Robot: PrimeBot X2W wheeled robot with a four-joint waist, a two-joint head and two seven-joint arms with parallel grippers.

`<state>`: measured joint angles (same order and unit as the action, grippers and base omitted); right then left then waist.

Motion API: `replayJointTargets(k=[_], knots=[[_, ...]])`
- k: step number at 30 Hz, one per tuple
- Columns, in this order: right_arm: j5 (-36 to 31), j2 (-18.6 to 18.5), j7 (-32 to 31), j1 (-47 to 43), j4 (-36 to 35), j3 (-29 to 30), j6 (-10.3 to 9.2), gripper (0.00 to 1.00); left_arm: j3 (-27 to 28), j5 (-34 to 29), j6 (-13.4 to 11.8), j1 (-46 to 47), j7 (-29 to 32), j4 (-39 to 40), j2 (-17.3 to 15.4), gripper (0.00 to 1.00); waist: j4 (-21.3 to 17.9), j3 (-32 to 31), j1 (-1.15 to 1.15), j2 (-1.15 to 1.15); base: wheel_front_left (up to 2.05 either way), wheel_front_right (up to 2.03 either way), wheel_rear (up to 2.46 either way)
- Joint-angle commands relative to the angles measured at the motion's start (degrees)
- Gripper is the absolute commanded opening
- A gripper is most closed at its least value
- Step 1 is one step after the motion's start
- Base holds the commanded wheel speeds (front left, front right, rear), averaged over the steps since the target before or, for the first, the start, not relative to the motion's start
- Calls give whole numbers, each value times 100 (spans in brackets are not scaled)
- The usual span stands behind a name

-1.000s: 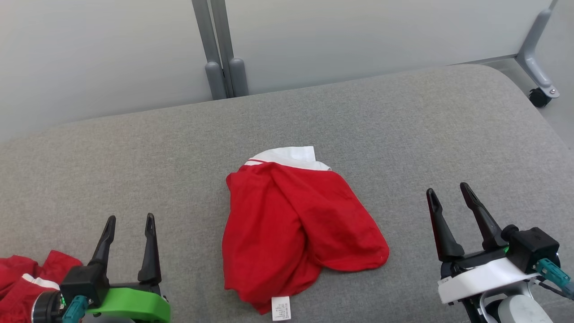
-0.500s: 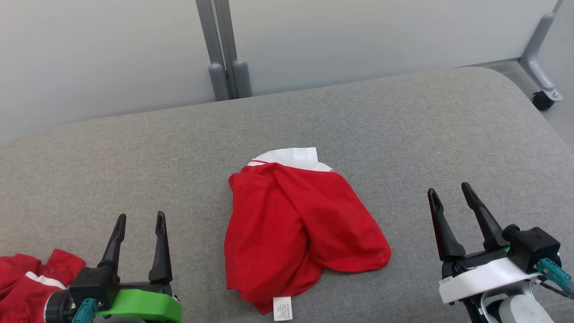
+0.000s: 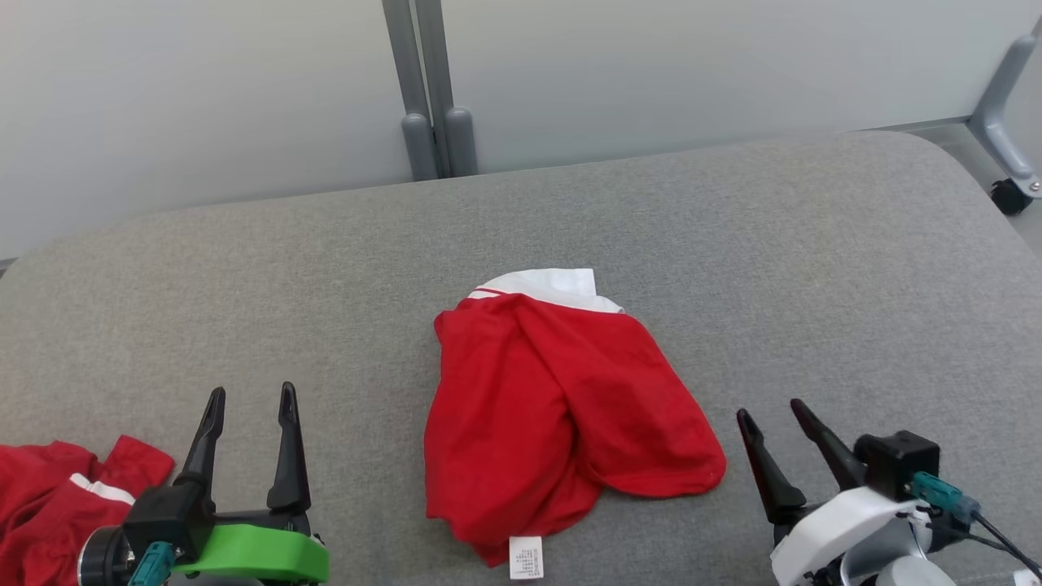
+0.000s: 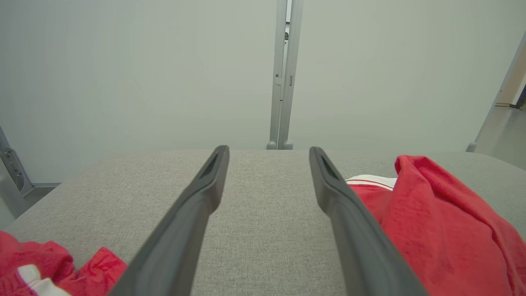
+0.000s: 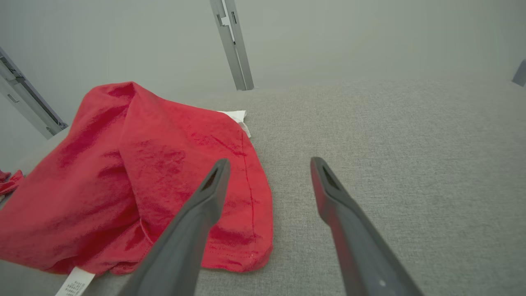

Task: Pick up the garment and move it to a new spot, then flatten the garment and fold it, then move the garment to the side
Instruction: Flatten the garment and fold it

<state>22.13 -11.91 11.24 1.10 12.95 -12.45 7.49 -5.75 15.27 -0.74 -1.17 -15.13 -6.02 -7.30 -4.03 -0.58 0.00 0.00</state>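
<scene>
A crumpled red garment (image 3: 562, 415) with a white collar and a white label lies in the middle of the grey padded surface (image 3: 733, 244). My left gripper (image 3: 251, 392) stands open at the lower left, well apart from the garment, with nothing between its fingers. In the left wrist view that gripper (image 4: 268, 150) points over bare grey fabric, the garment (image 4: 431, 230) to its right. My right gripper (image 3: 769, 409) is open just right of the garment's lower right edge. In the right wrist view its left finger (image 5: 197, 218) overlaps the garment's hem (image 5: 135, 176).
A second red garment (image 3: 49, 505) with white trim lies bunched at the lower left corner, beside my left wrist. Grey partition posts (image 3: 431, 122) stand behind the surface's far edge. A caster wheel (image 3: 1009, 195) on a grey leg sits at the far right.
The camera has turned, shifting the whole picture right. My right gripper has dropped lower in view and come closer to the garment's right edge. The garment lies as before.
</scene>
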Motion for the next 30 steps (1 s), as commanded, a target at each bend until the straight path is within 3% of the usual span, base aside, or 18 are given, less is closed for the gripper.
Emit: replayJointTargets(k=[1, 4, 6, 9, 10, 12, 14, 15, 17, 21, 22, 30], knots=[[71, -32, -192, 203, 142, -77, 0, 100, 33, -26, 21, -38, -3, -13, 10, 100, 122, 28, 0, 0, 0, 0, 0], [238, 42, -791, 423, 576, -162, 0, 100, 51, -43, 52, -15, -3, -56, 47, 100, 292, 56, 0, 0, 0, 0, 0], [321, 87, -1202, 575, 841, -150, -1, 60, 51, -59, 69, 14, -3, -66, 73, 100, 424, 85, 0, 0, 0, 0, 0], [398, 163, -1728, 752, 1162, -54, 0, 18, 73, -80, 85, 68, -3, -83, 101, 100, 590, 161, 0, 0, 0, 0, 0], [399, 192, -1915, 781, 1297, 10, 0, 17, 74, -84, 105, 95, -3, -89, 112, 100, 648, 188, 0, 0, 0, 0, 0], [371, 242, -2110, 845, 1441, 101, 0, 33, 71, -102, 124, 140, -3, -99, 136, 100, 755, 244, 0, 0, 0, 0, 0], [296, 260, -2277, 862, 1617, 228, 0, 34, 88, -111, 139, 165, -3, -111, 146, 100, 834, 292, 0, 0, 0, 0, 0], [255, 271, -2331, 868, 1673, 265, 0, 45, 96, -116, 149, 175, -3, -116, 155, 100, 859, 309, 0, 0, 0, 0, 0], [194, 323, -2419, 872, 1788, 333, 0, 51, 104, -124, 167, 210, -3, -122, 173, 100, 916, 354, 0, 0, 0, 0, 0], [149, 378, -2549, 833, 1949, 349, 0, 33, 150, -129, 199, 230, -3, -130, 187, 100, 975, 401, 0, 0, 0, 0, 0], [148, 382, -2543, 830, 1965, 346, 0, 3, 162, -129, 210, 228, -3, -130, 191, 100, 984, 408, 0, 0, 0, 0, 0], [190, 309, -2277, 856, 1790, 291, -1, 0, 216, -178, 256, 221, -3, -162, 234, 100, 962, 406, 0, 0, 0, 0, 0]])
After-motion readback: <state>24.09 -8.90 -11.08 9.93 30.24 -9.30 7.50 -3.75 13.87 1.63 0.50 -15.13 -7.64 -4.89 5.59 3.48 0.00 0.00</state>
